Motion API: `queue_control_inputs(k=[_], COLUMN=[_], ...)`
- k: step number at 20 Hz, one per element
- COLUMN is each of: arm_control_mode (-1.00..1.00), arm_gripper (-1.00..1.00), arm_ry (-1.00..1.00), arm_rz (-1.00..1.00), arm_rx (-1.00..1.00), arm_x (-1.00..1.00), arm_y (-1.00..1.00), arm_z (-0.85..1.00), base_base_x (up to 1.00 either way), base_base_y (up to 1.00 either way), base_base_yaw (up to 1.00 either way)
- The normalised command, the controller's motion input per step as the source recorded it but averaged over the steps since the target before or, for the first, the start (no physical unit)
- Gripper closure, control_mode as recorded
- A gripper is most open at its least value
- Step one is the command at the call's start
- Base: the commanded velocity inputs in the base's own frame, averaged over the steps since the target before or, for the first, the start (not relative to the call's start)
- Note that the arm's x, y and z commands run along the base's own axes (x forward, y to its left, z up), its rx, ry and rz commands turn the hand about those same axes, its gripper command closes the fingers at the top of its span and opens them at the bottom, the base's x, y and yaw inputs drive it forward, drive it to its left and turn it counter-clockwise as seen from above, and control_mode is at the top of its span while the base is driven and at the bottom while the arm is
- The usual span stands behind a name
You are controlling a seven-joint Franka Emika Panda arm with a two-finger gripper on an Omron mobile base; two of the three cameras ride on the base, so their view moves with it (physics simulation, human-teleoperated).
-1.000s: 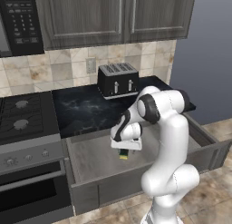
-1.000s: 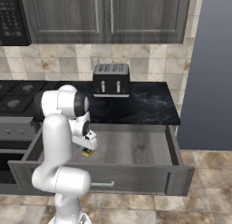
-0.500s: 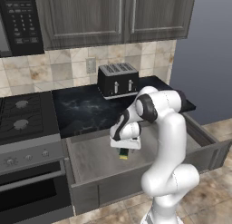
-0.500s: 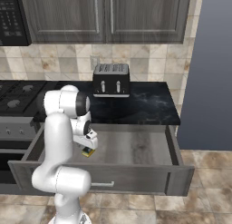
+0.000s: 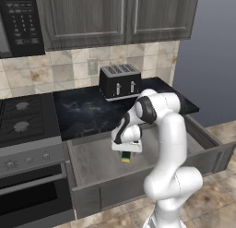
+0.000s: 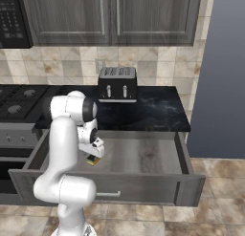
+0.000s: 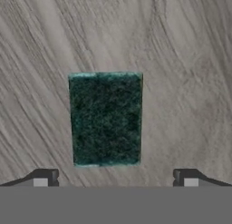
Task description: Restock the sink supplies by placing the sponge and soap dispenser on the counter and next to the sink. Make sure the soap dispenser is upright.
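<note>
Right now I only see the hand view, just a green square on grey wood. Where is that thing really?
Observer: The sponge lies on the floor of an open drawer, under the counter.
Operator: Is it all green?
Observer: No, from the side it has a yellow body under the green top.
Operator: Is the hand grabbing it?
Observer: No. The gripper hangs just above it, open, tips either side.
Operator: What's up on the counter?
Observer: A black toaster by the wall.

Base views flank the open drawer (image 5: 87, 162); hand view looks apparently straight down, close.
</note>
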Motion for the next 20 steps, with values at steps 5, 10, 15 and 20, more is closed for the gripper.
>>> queue_control_inputs(k=[5, 10, 15, 20], arm_control_mode=[-1.00, -1.00, -1.00, -1.00], arm_gripper=[-1.00, -1.00, -1.00, -1.00], arm_ry=[0.00, 0.00, 0.00, 0.00], arm_rz=[0.00, 0.00, 0.00, 0.00], arm_rx=[0.00, 0.00, 0.00, 0.00], arm_x=[0.12, 0.12, 0.07, 0.00], arm_y=[0.00, 0.00, 0.00, 0.00], arm_z=[-0.18, -0.17, -0.15, -0.18], base_base_x=[0.00, 0.00, 0.00, 0.00], base_base_y=[0.00, 0.00, 0.00, 0.00], base_base_yaw=[0.00, 0.00, 0.00, 0.00])
